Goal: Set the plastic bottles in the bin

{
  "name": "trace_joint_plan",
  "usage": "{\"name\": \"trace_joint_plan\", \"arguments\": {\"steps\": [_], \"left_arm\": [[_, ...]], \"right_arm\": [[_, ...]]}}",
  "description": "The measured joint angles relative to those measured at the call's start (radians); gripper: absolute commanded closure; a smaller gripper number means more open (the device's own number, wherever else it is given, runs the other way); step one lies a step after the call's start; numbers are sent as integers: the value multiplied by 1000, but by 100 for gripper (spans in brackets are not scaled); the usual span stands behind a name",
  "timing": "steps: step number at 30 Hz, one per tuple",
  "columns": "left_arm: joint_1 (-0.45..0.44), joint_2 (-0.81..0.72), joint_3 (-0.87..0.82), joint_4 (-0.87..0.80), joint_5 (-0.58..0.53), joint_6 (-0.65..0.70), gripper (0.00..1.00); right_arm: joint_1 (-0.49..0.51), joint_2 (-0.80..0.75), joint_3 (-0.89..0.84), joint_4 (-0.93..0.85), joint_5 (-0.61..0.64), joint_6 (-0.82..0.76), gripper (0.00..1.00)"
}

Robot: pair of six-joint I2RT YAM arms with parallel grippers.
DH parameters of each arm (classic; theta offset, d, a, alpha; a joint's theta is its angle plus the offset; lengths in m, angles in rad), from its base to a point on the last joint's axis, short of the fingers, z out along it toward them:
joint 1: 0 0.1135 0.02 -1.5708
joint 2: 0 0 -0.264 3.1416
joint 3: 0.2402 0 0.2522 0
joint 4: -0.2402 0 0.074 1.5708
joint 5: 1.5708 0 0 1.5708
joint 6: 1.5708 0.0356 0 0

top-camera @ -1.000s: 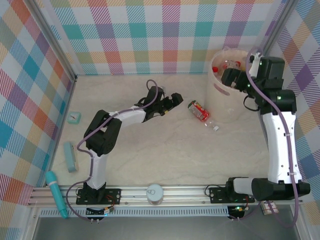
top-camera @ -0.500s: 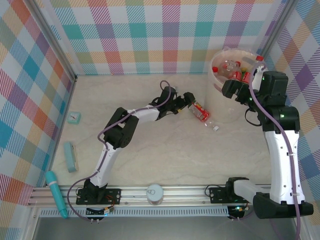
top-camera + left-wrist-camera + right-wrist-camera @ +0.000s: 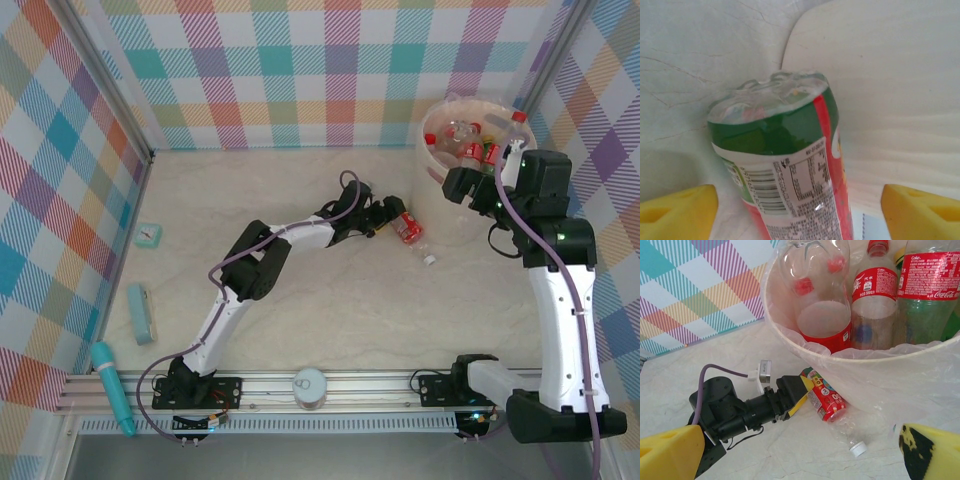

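**One bottle loose on the table, left gripper straddling it beside the bin**

Top camera is showing the left arm stretching far across the pale marbled table (image 3: 330, 320). The left gripper (image 3: 393, 217) is sitting over the base end of a clear plastic bottle with a red-and-green label (image 3: 410, 231). That bottle is lying on its side, just beside the wall of the large round beige plastic bin (image 3: 445, 215). Its white cap (image 3: 429, 259) is pointing away from the gripper.

Left wrist camera is giving what the top one can't. The yellow fingertips (image 3: 677, 207) are standing spread either side of the bottle with a gap on each side, so it's straddling, not pinching. The bin wall is rising right behind the bottle.

The right gripper (image 3: 455, 185) is hanging at the bin's near rim. Right wrist camera is showing its yellow fingers (image 3: 932, 455) wide apart, gripping nothing. It's also looking into the clear liner, where I'm counting three bottles in the bin (image 3: 875, 285) plainly. More are crowding the right edge, too cut off to count.

Count on the table:
- one bottle
- four bits of clutter

The clutter is sitting well apart from the bottle, along the left and near edges:
- a small teal square thing (image 3: 149, 235)
- a teal bar (image 3: 140, 313)
- a teal stick (image 3: 112, 390)
- a round white-grey can top (image 3: 310, 383)
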Motion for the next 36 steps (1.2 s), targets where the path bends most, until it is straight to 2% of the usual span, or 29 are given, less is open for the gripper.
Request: {"name": "trace_joint_plan", "arguments": {"steps": [10,19,21,24,26,29,36], "left_arm": [[0,14,4,-1,-1,-3,42],[2,8,0,3,0,21,46],[5,-1,-13,1,-1,30,39],[5,-7,-20,0,3,40,10],[6,-18,-16,0,10,45,2],[4,-18,-8,-1,11,38,2],[-3,40,65,6,14,-13,12]], "right_arm": [[0,-41,-5,0,0,0,0],[0,-52,-31,0,-21,14,1],[0,-67,-61,-1,-32,22,1],[0,-88,-104,-10,-39,30,1],[0,-95,-122,-17,-39,31,1],[0,-99,-138,-22,-43,35,1],[0,-101,-149,-22,-45,38,1]]}}
